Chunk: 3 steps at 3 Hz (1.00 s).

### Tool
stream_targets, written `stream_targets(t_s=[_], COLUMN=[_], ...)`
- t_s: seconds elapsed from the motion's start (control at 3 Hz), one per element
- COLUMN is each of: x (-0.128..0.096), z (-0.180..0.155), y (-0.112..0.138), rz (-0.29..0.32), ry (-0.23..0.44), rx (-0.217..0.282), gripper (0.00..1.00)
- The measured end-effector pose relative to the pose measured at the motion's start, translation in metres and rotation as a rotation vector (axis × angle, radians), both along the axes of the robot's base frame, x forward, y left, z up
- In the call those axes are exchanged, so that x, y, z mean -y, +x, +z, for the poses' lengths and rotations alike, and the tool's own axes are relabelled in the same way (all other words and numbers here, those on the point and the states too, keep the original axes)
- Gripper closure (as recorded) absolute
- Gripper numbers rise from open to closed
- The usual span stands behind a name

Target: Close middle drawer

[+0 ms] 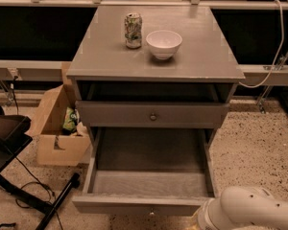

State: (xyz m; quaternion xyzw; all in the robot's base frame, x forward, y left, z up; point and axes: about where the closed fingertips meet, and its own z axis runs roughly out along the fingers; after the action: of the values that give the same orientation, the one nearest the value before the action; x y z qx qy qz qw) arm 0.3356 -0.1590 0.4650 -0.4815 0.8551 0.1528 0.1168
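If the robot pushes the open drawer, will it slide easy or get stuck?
It probably slides easily: the middle drawer looks empty, so light. Stiff wood, so unlikely to bend. Pushing near the knob should keep it straight; a corner push might jam it. The gripper is out of view, beyond the arm at lower right.
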Motion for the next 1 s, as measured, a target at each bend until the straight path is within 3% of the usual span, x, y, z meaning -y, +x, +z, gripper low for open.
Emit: stream_targets(t_s=[0.33, 1.0], x=[-0.014, -0.079], z=[-0.023, -0.129], y=[0.000, -0.004], rz=[0.015, 0.083], ry=[0.039, 0.151], rx=[-0.018, -0.086], gripper=[1.00, 1.00])
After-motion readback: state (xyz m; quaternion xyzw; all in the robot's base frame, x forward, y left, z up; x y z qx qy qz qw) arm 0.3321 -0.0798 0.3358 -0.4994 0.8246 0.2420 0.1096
